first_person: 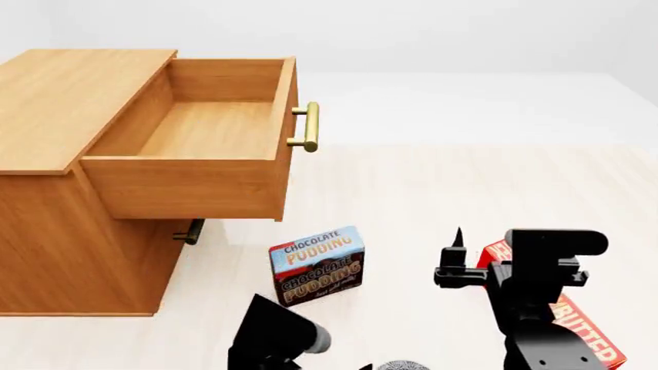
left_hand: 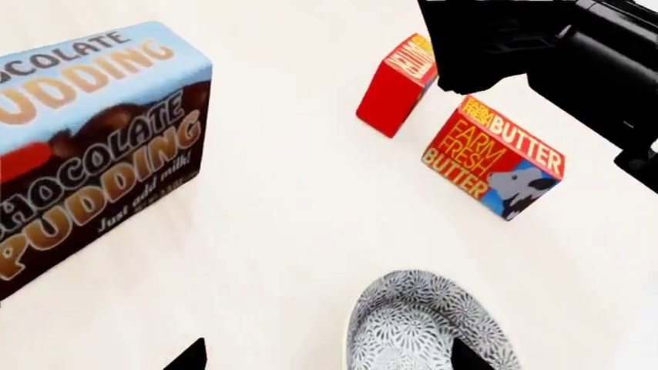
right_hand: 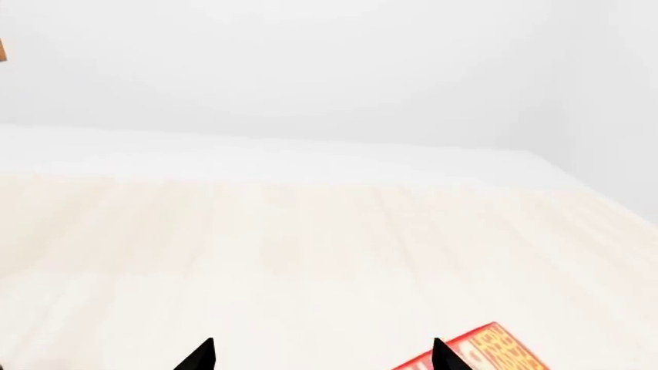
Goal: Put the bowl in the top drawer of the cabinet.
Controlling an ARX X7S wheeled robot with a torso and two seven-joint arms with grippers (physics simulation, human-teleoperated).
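The bowl (left_hand: 427,327), white with a grey speckled pattern, sits on the pale floor, and only a sliver of its rim (first_person: 403,365) shows at the head view's bottom edge. My left gripper (left_hand: 329,358) hangs open just above it, one fingertip over the bowl's far side and the other over bare floor. The cabinet (first_person: 62,231) stands at the left with its top drawer (first_person: 206,127) pulled out and nothing in it. My right gripper (right_hand: 320,356) is open and holds nothing, raised above the floor to the right of the bowl.
A chocolate pudding box (first_person: 317,266) stands between the cabinet and the bowl. Two red butter boxes (left_hand: 494,158) (left_hand: 399,85) lie by the right arm (first_person: 529,293). The lower drawer's handle (first_person: 190,231) shows under the open drawer.
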